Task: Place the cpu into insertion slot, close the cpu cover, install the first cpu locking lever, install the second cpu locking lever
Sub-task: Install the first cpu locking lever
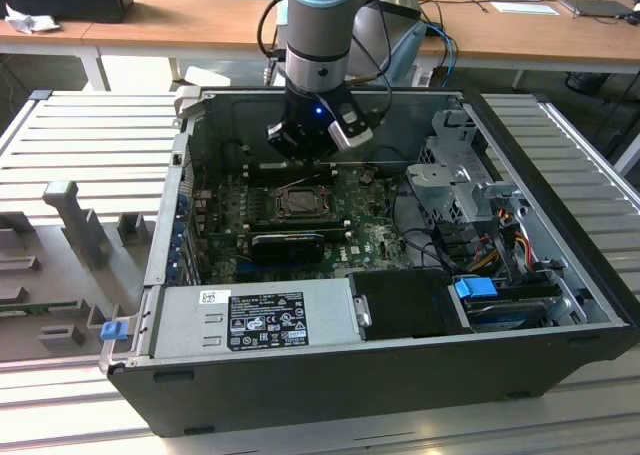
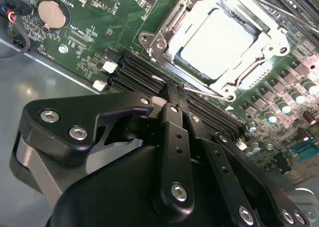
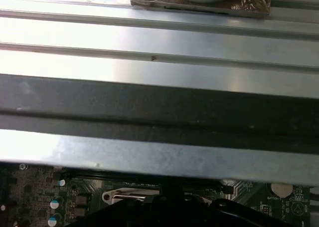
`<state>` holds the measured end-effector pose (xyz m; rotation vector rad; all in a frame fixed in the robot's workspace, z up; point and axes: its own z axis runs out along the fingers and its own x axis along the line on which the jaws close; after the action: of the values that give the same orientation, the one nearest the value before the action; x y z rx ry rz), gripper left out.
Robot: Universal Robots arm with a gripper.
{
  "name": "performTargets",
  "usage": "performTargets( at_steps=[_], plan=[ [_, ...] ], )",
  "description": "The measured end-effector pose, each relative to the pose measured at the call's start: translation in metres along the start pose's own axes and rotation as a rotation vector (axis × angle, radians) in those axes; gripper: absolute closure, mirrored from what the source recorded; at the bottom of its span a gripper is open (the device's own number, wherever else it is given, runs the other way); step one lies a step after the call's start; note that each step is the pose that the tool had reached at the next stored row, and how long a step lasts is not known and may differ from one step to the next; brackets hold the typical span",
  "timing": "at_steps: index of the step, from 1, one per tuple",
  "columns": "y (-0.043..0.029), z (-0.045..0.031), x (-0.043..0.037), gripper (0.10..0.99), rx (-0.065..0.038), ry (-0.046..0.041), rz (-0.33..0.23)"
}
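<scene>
In the second wrist view the cpu, pale silvery-grey, lies flat in the insertion slot. The cpu cover, a silver frame with a window, lies down over it. A thin wire locking lever stands up at an angle from the socket edge nearest my gripper. The black fingers stand together, shut, with their tips at the end of that lever beside the black memory slots. I cannot tell whether they touch the lever. In the exterior view my gripper hangs just beyond the socket's far side.
The open computer case stands on a slatted aluminium table. A long black expansion card lies on the near side of the socket. The power supply, drive cage and cables crowd the exterior view's right and front.
</scene>
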<state>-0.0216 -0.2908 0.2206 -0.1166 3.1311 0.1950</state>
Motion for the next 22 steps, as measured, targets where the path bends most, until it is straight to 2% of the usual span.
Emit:
performTargets(
  at_steps=[8,15,22],
  plan=[
    [-0.0019,0.0122,-0.0056,0.98,0.0,0.0,-0.001],
    [-0.0025,0.0163,-0.0058,0.98,0.0,0.0003,-0.001],
    [-0.0028,0.0182,-0.0058,0.98,0.007,0.0007,-0.001]
  ],
)
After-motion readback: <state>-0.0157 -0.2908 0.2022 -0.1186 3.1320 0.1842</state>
